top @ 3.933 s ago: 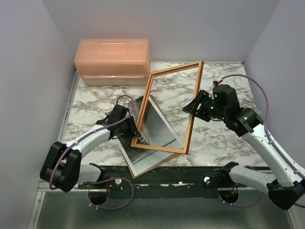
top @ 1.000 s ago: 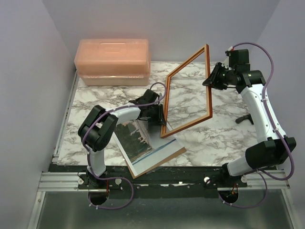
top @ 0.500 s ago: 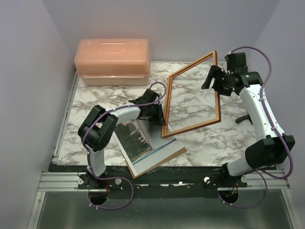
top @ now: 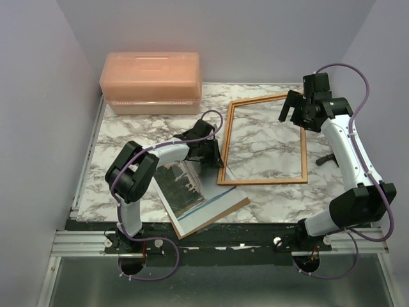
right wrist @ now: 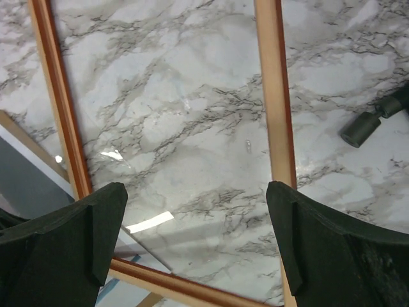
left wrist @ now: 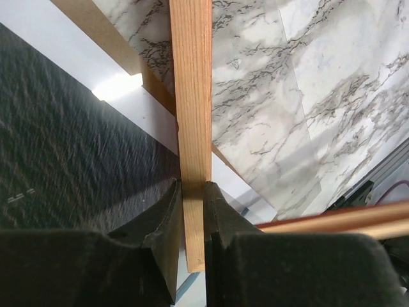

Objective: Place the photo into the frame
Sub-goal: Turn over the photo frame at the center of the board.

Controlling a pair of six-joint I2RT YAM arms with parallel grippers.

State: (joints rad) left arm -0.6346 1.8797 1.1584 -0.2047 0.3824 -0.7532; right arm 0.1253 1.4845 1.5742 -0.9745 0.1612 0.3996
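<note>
The frame (top: 262,182) is tilted over the marble table, its right side still raised, with its light wood back up. My left gripper (top: 217,157) is shut on the frame's left rail (left wrist: 192,96) near the lower left corner, one finger on each side of the wood (left wrist: 193,211). The photo (top: 182,185), dark and streaky, lies face up on a brown backing board (top: 220,208) left of and partly under that corner. My right gripper (top: 291,109) hangs open above the frame's upper right part, its fingers wide apart (right wrist: 198,236) and touching nothing. Both side rails (right wrist: 275,96) show below it.
An orange plastic box (top: 151,82) stands at the back left. A small black cylinder (top: 329,158) lies on the table right of the frame. Bright glare shows inside the frame's lower part. Purple walls close in both sides.
The frame is dropping from a tilted, raised pose towards the table. My right gripper has opened and let go of its far corner. The left gripper stays shut on the rail.
</note>
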